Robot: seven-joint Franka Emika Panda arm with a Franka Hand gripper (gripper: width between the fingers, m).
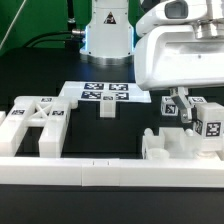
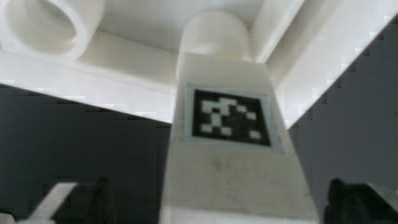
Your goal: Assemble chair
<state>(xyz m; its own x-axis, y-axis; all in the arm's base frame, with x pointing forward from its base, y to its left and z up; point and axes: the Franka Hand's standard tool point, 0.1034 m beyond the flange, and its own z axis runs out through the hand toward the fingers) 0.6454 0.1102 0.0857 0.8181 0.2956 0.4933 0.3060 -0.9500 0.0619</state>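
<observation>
One tagged chair post [image 2: 228, 115] stands between the wide-parted jaws of the gripper [image 1: 184, 104], at three o'clock on the surface [image 1: 110, 138]; I'd retreat straight upward so neither finger nudges it askew.

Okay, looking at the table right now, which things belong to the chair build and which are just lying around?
Chair build: X-braced frame, small cube, notched block, tagged post.

Just lying about: marker board, long white rail.
</observation>
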